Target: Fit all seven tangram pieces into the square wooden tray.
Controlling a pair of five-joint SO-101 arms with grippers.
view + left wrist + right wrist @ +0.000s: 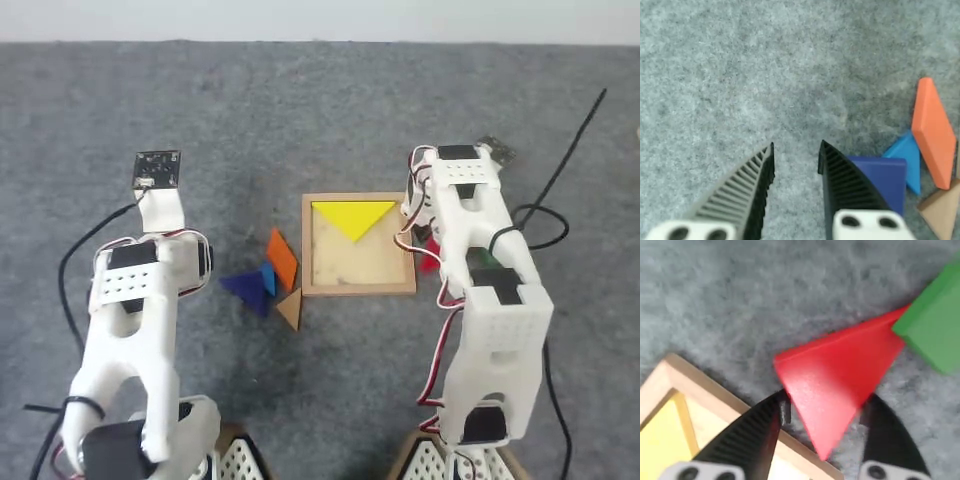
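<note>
High view: square wooden tray [360, 289] mid-table on grey felt-like cover [300, 110]. Large yellow triangle piece [353, 217] lies inside the tray along the far rim, apex pointing toward the arms. Left of the tray is a tight cluster: orange parallelogram piece [282, 258], small light-blue triangle piece [268, 277], dark-blue triangle piece [243, 287] and tan triangle piece [291, 308], the tan one just beside the tray's near-left corner. Right arm [490, 300] stands along the tray's right side. A sliver of glossy red triangle piece [430, 257] shows between this arm and the rim, and a green piece [487, 257] is partly hidden under the arm. Left arm [130, 300] is just left of the cluster. Left wrist view: left gripper [796, 147] released, its fingers spread over bare cover with nothing between them. The dark-blue triangle lies just behind one finger, with the light-blue, orange and tan pieces beyond. Right wrist view: right gripper [826, 405] is closing around the red triangle, one finger on each slanting side. The triangle's tip overlaps the tray rim. The green piece meets the triangle's far corner; touching or overlapping, cannot tell. The yellow triangle is in the tray.
</note>
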